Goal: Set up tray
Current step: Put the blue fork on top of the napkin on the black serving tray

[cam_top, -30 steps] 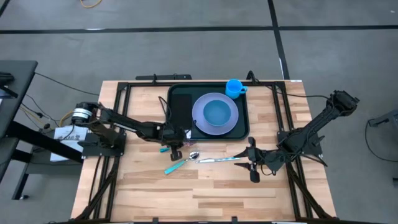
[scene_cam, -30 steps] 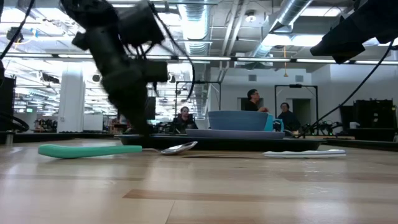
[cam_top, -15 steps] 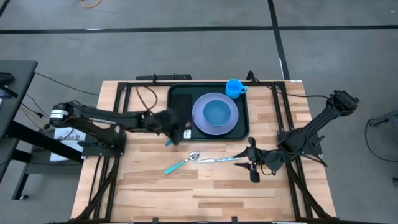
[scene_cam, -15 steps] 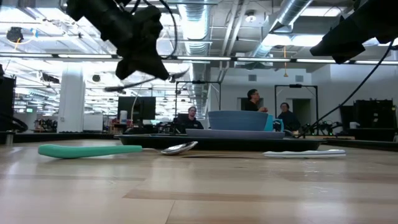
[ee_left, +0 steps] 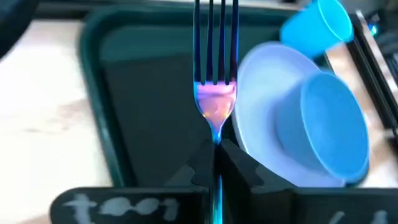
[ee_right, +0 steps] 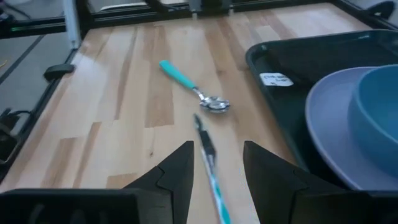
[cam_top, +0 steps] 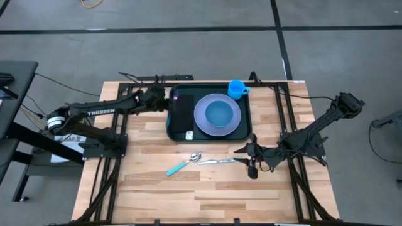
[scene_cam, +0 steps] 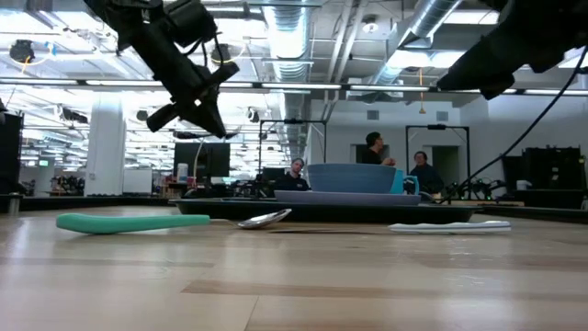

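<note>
The dark green tray lies at the table's far middle and carries a lavender plate with a blue bowl and a flat black piece. A blue cup stands at its far right corner. My left gripper hangs above the tray's left side, shut on a fork. The teal-handled spoon and the knife lie on the wood near the tray. My right gripper is open at the knife's right end. My left gripper pinches the fork by its neck, just behind the tines, between the two fingers. The fingers come from the table's left and lie across the fork, whose tines point to the table's far edge. The fork is lifted clear above the tray; its handle shows on the near side of the fingers.
Black frame rails run along the table's left, right and far sides. Bare wood fills the near half of the table. People show in the room beyond the far edge.
My left gripper has lifted the fork off the wood near the tray's near left corner. It carried the fork up and toward the far edge, until it came over the tray's left side. My right gripper has shifted slightly left, toward the knife.
</note>
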Available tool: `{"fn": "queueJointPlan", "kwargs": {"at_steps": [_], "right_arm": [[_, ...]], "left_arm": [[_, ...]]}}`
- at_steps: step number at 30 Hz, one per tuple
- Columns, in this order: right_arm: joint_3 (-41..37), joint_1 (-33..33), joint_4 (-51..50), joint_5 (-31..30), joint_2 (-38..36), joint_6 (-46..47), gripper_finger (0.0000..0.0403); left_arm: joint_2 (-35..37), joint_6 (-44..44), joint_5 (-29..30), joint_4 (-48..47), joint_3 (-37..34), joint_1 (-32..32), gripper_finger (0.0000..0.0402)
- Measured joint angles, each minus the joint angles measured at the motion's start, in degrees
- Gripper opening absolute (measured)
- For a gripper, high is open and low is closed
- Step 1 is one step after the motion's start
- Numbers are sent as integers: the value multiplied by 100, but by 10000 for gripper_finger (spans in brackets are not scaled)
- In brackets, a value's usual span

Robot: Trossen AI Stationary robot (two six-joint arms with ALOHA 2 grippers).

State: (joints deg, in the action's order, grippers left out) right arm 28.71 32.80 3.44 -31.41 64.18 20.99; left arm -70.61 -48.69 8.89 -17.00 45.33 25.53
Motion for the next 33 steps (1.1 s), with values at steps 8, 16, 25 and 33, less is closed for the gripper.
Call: {"fn": "queueJointPlan", "kwargs": {"at_steps": [8,16,25,33], "right_arm": [[2,-418,62,-1,0,-447,131],[3,-612,173,4,0,-737,131],[2,-621,100,205,0,-908,131],[4,-619,-52,305,0,-903,131]], "left_arm": [[-500,273,508,-1104,1090,298,0],[-1919,209,802,-2245,2521,398,0],[-3124,-69,237,-1951,2660,446,0],[-3260,-118,495,-1995,2668,462,0]]}}
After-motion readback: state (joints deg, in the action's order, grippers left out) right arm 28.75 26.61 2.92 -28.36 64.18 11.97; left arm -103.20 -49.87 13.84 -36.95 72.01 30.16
